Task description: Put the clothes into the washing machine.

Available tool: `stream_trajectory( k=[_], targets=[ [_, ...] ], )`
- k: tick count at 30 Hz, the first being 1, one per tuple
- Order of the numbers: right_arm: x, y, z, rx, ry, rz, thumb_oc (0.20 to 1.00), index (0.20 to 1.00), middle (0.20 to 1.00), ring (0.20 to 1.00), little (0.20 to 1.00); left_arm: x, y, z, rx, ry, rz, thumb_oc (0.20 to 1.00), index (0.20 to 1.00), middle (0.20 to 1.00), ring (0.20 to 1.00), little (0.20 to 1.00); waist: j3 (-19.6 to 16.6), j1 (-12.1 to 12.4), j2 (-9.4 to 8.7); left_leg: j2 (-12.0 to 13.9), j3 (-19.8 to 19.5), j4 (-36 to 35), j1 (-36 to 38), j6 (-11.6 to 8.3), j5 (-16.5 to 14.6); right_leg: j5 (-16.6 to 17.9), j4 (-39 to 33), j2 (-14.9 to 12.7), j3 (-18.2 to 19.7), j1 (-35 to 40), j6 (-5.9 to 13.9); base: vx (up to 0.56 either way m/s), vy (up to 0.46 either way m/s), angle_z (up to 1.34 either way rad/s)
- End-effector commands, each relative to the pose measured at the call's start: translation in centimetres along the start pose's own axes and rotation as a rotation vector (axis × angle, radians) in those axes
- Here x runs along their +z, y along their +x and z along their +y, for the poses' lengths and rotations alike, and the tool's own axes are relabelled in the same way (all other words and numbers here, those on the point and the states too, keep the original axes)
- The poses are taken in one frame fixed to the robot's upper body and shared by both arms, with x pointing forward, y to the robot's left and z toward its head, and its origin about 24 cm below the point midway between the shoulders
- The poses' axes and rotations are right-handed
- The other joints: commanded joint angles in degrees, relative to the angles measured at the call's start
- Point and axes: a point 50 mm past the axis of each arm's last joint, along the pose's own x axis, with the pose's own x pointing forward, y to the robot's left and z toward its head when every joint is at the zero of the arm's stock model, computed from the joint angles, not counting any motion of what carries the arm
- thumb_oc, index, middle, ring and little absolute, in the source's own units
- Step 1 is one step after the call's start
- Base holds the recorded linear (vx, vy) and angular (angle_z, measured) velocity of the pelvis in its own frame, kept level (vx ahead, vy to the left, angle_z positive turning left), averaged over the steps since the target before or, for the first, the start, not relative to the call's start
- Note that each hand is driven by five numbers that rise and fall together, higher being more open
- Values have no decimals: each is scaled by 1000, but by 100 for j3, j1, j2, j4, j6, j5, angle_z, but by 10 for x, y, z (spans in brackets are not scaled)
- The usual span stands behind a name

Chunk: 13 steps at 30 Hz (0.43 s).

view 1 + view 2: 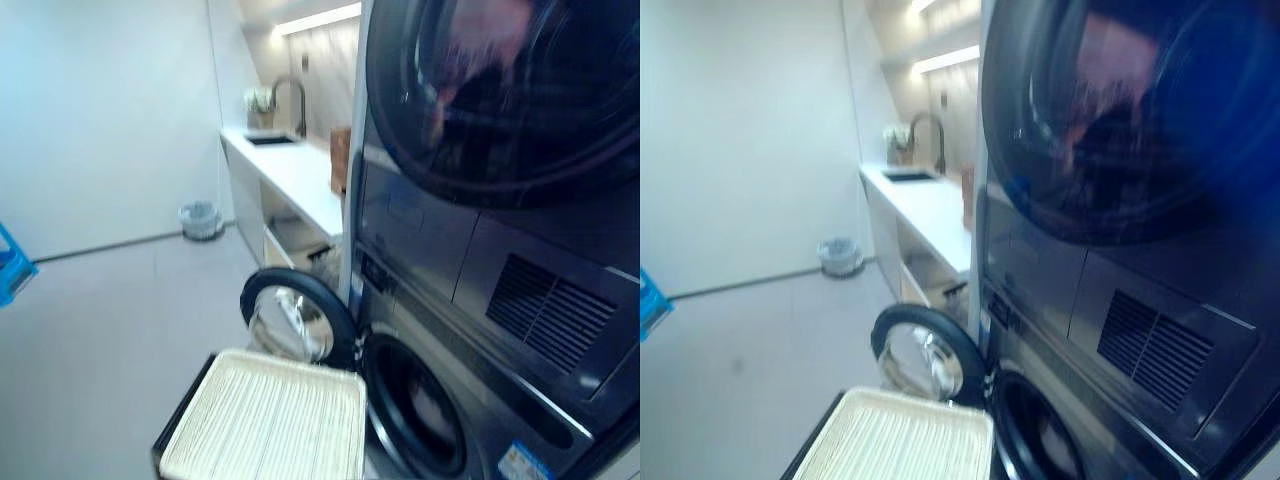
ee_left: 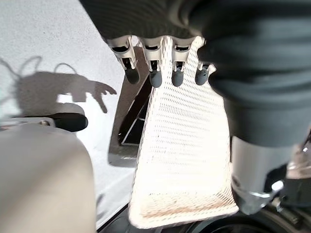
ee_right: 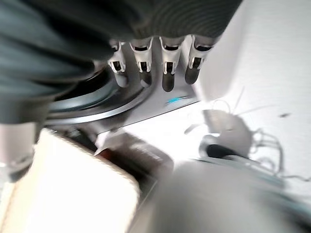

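The washing machine (image 1: 470, 400) stands at the lower right under a dark dryer (image 1: 500, 90). Its round door (image 1: 295, 320) is swung open to the left, and the dark drum opening (image 1: 415, 410) faces the basket. A pale patch shows inside the drum; what it is I cannot tell. A white woven basket (image 1: 270, 420) sits on a dark base just in front of the door. My left hand (image 2: 153, 68) hangs over the basket (image 2: 184, 155) with relaxed fingers, holding nothing. My right hand (image 3: 167, 68) hangs by the washer's rim (image 3: 97, 104), fingers relaxed and holding nothing.
A white counter (image 1: 300, 180) with a sink and a dark tap (image 1: 295, 100) runs along the wall behind the machines. A small bin (image 1: 200, 220) stands by the far wall. A blue object (image 1: 12, 265) shows at the left edge. Grey floor (image 1: 100, 340) spreads to the left.
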Motion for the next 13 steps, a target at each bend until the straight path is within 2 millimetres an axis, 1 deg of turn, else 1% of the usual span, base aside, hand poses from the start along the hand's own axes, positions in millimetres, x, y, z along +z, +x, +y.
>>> stream_trajectory(
  k=[1,2,4,7,9,13],
  targets=[
    [33,5,-12,-24,14,-93,1000,1000,1000,1000,1000,31,9,-5,-18,-1,-73,1000,1000,1000,1000,1000,726,150,-48,-355,-216,147,111,162,-289,651,-325,231,61,-33,-30,64,14,1],
    [31,5,-11,-23,16,-87,1000,1000,1000,1000,1000,27,8,-5,-21,-1,-55,1000,1000,1000,1000,1000,684,123,-20,-333,-203,13,190,168,-249,650,-332,246,79,-13,-21,45,13,-1],
    [30,5,-10,-22,14,-84,1000,1000,1000,1000,1000,26,8,-5,-22,-2,-47,1000,1000,1000,1000,1000,672,112,-7,-325,-200,-57,220,170,-225,647,-336,256,91,-6,-17,24,9,-3],
    [26,5,-10,-27,6,-66,1000,1000,1000,1000,1000,26,9,-6,-40,9,-37,1000,1000,1000,1000,1000,642,74,51,-289,-188,-341,321,160,-99,662,-384,292,111,20,0,0,0,0],
    [23,4,-10,-32,-2,-51,1000,1000,1000,1000,1000,26,9,-8,-51,23,-36,1000,1000,1000,1000,1000,631,59,71,-286,-184,-417,358,156,-70,676,-419,295,113,33,11,0,0,0],
    [17,4,-10,-40,-13,-18,1000,1000,1000,1000,1000,27,9,-11,-80,40,-48,1000,1000,1000,1000,1000,614,52,88,-289,-136,-361,375,163,-116,661,-418,256,97,61,19,0,0,0]
  ],
)
